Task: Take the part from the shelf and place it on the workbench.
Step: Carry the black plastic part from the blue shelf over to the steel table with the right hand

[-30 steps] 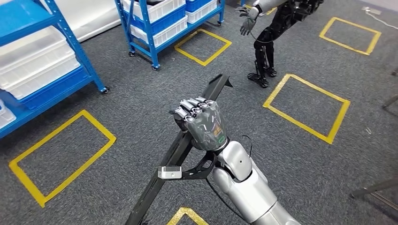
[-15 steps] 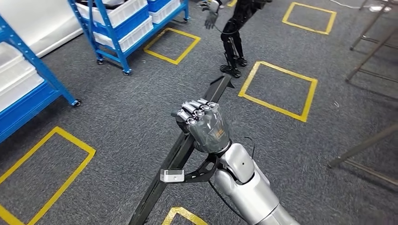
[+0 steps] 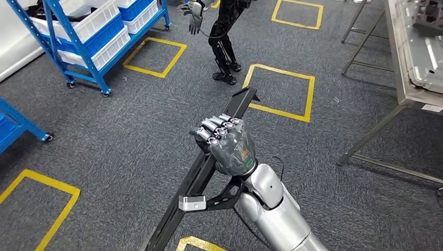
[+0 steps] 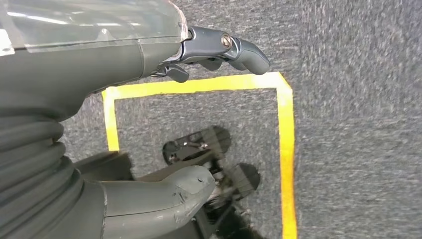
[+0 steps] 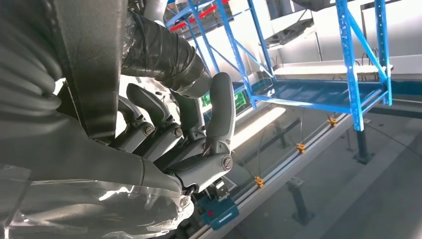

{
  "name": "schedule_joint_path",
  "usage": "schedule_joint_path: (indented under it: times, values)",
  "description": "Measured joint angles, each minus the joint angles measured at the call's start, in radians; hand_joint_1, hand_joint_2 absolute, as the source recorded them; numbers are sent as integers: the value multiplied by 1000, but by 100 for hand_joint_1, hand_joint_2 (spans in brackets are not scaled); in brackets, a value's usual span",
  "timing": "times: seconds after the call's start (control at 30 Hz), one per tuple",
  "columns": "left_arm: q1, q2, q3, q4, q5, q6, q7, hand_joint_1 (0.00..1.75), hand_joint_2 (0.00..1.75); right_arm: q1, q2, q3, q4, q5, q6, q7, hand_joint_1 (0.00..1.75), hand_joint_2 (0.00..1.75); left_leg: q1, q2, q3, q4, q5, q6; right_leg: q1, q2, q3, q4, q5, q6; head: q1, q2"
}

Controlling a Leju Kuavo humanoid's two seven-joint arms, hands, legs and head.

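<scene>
1. My right hand (image 3: pixel 227 142) sits at picture centre in the head view, fingers wrapped tight around a long black part (image 3: pixel 203 172). I read it as clamped on the part.
2. The part is a slim black bar with angled ends. It runs from about 7 o'clock at the lower edge up to its far tip near 12 o'clock of my fist, tilted over the carpet, clear of the floor.
3. In the right wrist view the dark fingers (image 5: pixel 219 119) curl around the same black bar (image 5: pixel 89 59), which crosses close to the camera.
4. My left hand (image 4: pixel 149 99) shows in the left wrist view over grey carpet. Its fingers (image 4: pixel 239 47) reach out straight and apart from the thumb (image 4: pixel 164 194), nothing between them.
5. The workbench (image 3: pixel 418 57), a steel table on thin legs, stands at 2 o'clock, well apart from the part. A metal tray-like piece lies on its top; I cannot tell what it is.
6. A blue shelf rack (image 3: pixel 83 36) on castors, loaded with white and blue bins, stands at 10 o'clock.
7. Another humanoid robot (image 3: pixel 222 31) in black stands at 12 o'clock, one grey hand hanging open at its side.
8. Yellow tape squares (image 3: pixel 279 91) mark the grey carpet, one just beyond the part's far tip.
</scene>
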Motion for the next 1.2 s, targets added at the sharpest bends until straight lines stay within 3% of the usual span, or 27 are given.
schedule_joint_path:
  times: [0.07, 0.13, 0.17, 0.2, 0.27, 0.3, 0.37, 0.4, 0.47, 0.53, 0.6, 0.63, 0.67, 0.7, 0.77, 0.83, 0.9, 0.97, 1.03, 1.1, 1.13, 1.17, 1.2]
  values:
    - [0, 1, -1, 0, 1, 1, -1, 0, 175, 1, 0, -3, -5, -1, 0, -3, 175, 175, -1, 25, 1, -8, 6, 10, 2, -60, -37, 83, -54, 4, 2, 0]
    - [4, 3, -2, 0, 2, 1, -1, 0, 175, 5, 0, -5, -6, -2, 0, -4, 175, 175, -4, 52, -1, -8, 6, 14, -2, -91, -95, 212, -114, 9, 2, 0]
    - [5, 4, -2, 0, 2, 1, -1, 0, 175, 7, 0, -6, -6, -3, 0, -5, 175, 175, -5, 66, -2, -7, 5, 14, -5, -96, -112, 250, -124, 12, 2, 0]
    - [6, 6, -2, 0, 3, 0, 0, 0, 175, 10, 0, -7, -6, -3, 0, -6, 175, 175, -5, 80, -2, -6, 3, 14, -7, -99, -111, 253, -116, 14, 2, 0]
    - [6, 6, -2, 0, 4, -1, 0, 0, 175, 12, 0, -11, -8, -3, 0, -6, 175, 175, -6, 102, 0, -2, -2, 10, -9, -121, -51, 147, -56, 13, 2, 0]
    - [5, 6, -2, 0, 4, -2, 0, 0, 175, 11, 0, -12, -10, -3, 0, -6, 175, 175, -8, 112, 1, 0, -6, 6, -4, -148, -13, 78, -34, 10, 2, 0]
    - [5, 7, -1, 0, 5, -5, 0, 0, 175, 10, 0, -14, -13, -3, 0, -6, 175, 175, -13, 129, 4, 3, -12, -3, 6, -183, 30, -5, -15, 0, 2, 0]
    - [6, 7, -1, 0, 5, -5, 1, 0, 175, 9, 1, -15, -15, -3, 0, -6, 175, 175, -16, 138, 6, 3, -14, -8, 11, -185, 31, -12, -19, -5, 2, 0]
    - [4, 7, -2, 0, 4, -5, 4, 0, 175, 10, 1, -17, -17, -3, 0, -7, 175, 175, -14, 152, 9, 5, -21, -18, 9, -159, 30, -16, -15, -16, 2, 0]
    - [3, 7, -2, 0, 4, -5, 5, 0, 175, 8, 2, -18, -19, -2, 0, -7, 175, 175, -9, 119, -4, 45, -53, -27, 3, -135, 33, -23, -9, -28, 2, 0]
    - [4, 7, -2, 0, 3, -6, 7, 0, 175, 6, 4, -19, -19, -1, 0, -7, 175, 175, -5, 64, -54, 159, -114, -32, 0, -111, 34, -26, -7, -36, 2, 0]
    - [6, 7, -2, 0, 3, -6, 8, 0, 175, 6, 6, -19, -19, -1, 0, -7, 175, 175, -5, 51, -87, 226, -139, -34, 0, -97, 34, -25, -6, -38, 1, 0]
    - [8, 7, -2, 0, 3, -6, 9, 0, 175, 7, 6, -19, -19, -1, 0, -7, 175, 175, -5, 45, -113, 274, -150, -35, 1, -82, 34, -24, -6, -39, 1, 0]
    - [10, 7, -2, 0, 3, -6, 9, 0, 175, 8, 6, -19, -19, -1, 0, -7, 175, 175, -4, 42, -124, 287, -140, -36, 1, -67, 34, -22, -6, -39, 1, 0]
    - [9, 7, -2, 0, 2, -4, 9, 0, 175, 7, 6, -19, -19, 0, 0, -7, 175, 175, -2, 32, -94, 202, -70, -35, 0, -37, 34, -16, -8, -36, 1, 0]
    - [8, 7, -3, 0, -2, -1, 9, 0, 175, 6, 6, -19, -19, -1, 0, -7, 175, 175, 3, -11, -44, 80, -15, -32, -1, -12, 29, -6, -11, -30, 2, 0]
    - [7, 7, -4, 0, -4, 0, 10, 0, 175, 5, 6, -19, -19, -3, 0, -8, 175, 175, 5, -38, -26, 34, -7, -27, -2, 9, 19, -1, -9, -18, 2, 0]
    - [6, 5, -4, 0, -4, -1, 12, 0, 175, 6, 6, -21, -19, -3, 0, -12, 175, 175, 4, -22, -25, 28, -2, -16, -5, 26, 11, -4, -3, -5, 1, 0]
    - [3, 3, -5, 0, -3, -2, 14, 0, 175, 5, 6, -24, -19, -2, 0, -15, 175, 175, 6, 1, -23, 17, 7, 0, -2, -4, -4, 21, -22, 4, 4, 0]
    - [4, 2, -5, 0, -2, -4, 15, 0, 175, 3, 6, -26, -20, -2, 0, -17, 175, 175, 5, 26, -23, 11, 10, 10, 1, -66, -50, 122, -80, 10, 8, 0]
    - [5, 2, -5, 0, -2, -6, 16, 0, 175, 3, 6, -27, -19, -2, 0, -17, 175, 175, 2, 39, -23, 11, 10, 13, -1, -85, -81, 187, -111, 12, 9, 0]
    - [7, 2, -5, 0, -1, -8, 17, 0, 175, 4, 6, -28, -19, -2, 0, -17, 175, 175, 1, 53, -23, 11, 9, 14, -3, -94, -106, 240, -129, 15, 9, 0]
    - [8, 3, -5, 0, -1, -10, 17, 0, 175, 6, 6, -29, -19, -2, 0, -17, 175, 175, 0, 66, -23, 11, 8, 14, -4, -98, -115, 261, -129, 16, 9, 0]
